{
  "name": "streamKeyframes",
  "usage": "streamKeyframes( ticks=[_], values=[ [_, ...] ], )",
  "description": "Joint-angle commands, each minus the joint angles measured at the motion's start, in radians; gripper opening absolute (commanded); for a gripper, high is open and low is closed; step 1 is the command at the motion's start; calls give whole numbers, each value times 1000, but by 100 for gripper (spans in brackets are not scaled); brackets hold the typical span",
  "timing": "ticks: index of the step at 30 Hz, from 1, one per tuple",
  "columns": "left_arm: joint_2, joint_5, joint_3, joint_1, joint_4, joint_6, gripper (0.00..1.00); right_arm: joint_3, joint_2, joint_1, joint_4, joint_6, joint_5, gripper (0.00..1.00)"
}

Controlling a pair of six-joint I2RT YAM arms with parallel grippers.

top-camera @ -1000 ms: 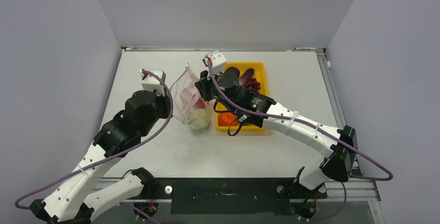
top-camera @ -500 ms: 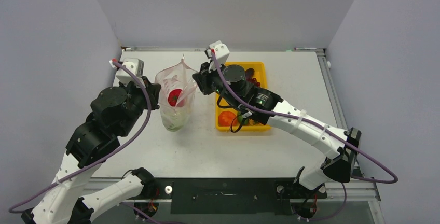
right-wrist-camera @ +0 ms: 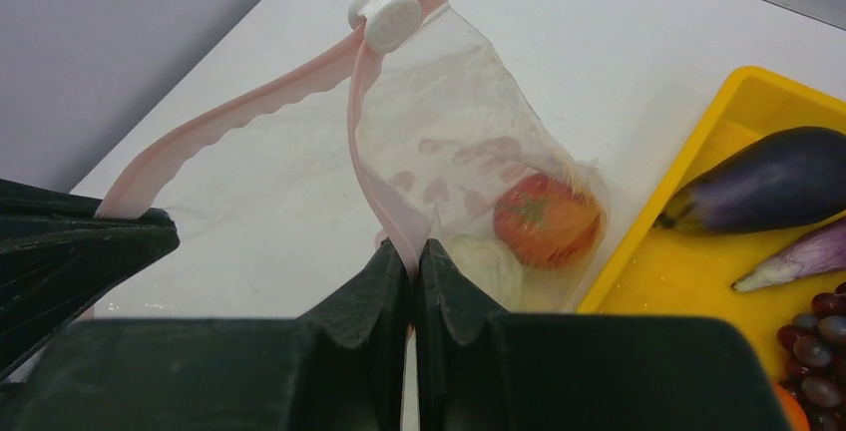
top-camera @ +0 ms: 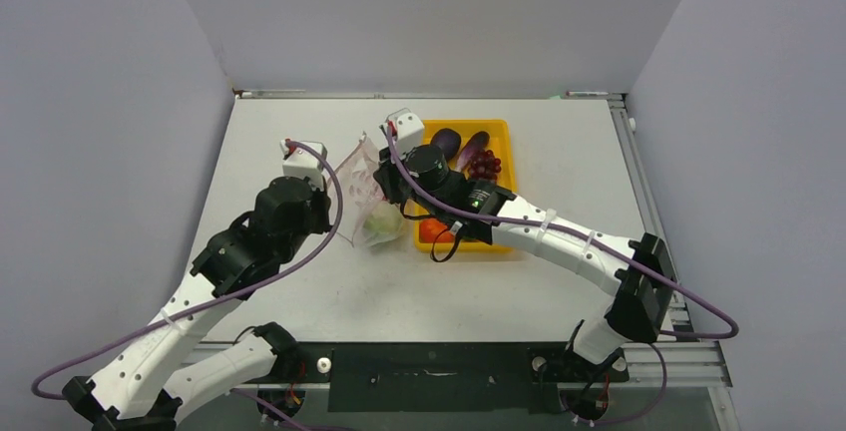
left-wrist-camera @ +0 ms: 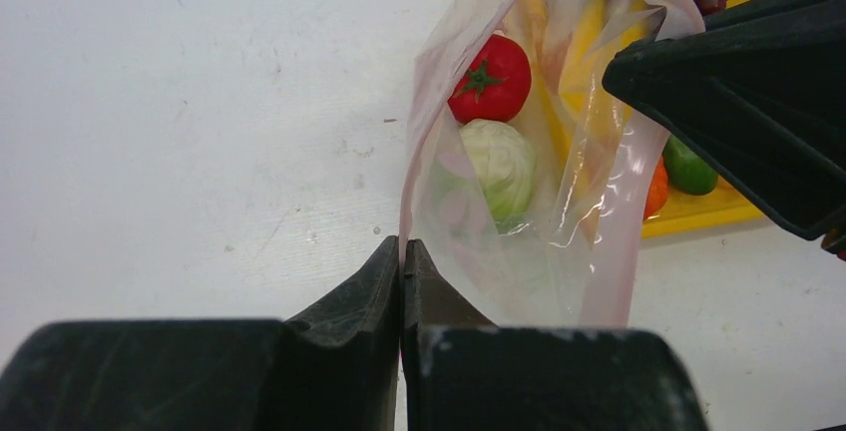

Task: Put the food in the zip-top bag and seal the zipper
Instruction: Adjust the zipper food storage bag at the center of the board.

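White table (top-camera: 329, 291), grey walls. Both jaws are shut tight, each pinching one lip of the zip-top bag (right-wrist-camera: 459, 122): left gripper (left-wrist-camera: 402, 248) on one side, right gripper (right-wrist-camera: 414, 251) on the other, mouth parted btwn them. Its zipper (right-wrist-camera: 229, 132) runs lengthwise away from the right jaws to a white slider (right-wrist-camera: 384, 7) at the far end. Inside, tomato (left-wrist-camera: 489, 77) & green piece (left-wrist-camera: 499, 162) sit just beyond the tips. Not yet packed: eggplants (right-wrist-camera: 758, 192), grapes (right-wrist-camera: 818, 351) in the yellow tray (right-wrist-camera: 698, 281), right of the right jaws, so right arm's nearer.

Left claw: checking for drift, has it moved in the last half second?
Yes. The left claw swung right, toward the yellow tray.
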Motion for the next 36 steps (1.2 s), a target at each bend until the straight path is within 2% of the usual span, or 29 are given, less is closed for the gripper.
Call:
streamKeyframes(
  ticks=[1, 10, 20, 24, 29, 36],
  values=[
    [-21, -26, 68, 8, 51, 2, 0, 30, -20, -7, 48, 7, -10, 5],
    [10, -97, 189, 16, 23, 90, 0, 91, 23, -7, 71, 30, -55, 5],
    [16, -136, 254, 20, 23, 175, 0, 122, 101, -9, 143, 88, -113, 5],
    [13, -114, 204, 20, 36, 187, 0, 85, 130, -19, 196, 113, -134, 5],
    [-9, -54, 99, 18, 52, 156, 0, -51, 113, -50, 247, 153, -187, 5],
    [-21, -11, 10, 18, 77, 113, 0, -153, 66, -61, 219, 144, -203, 5]
  ],
)
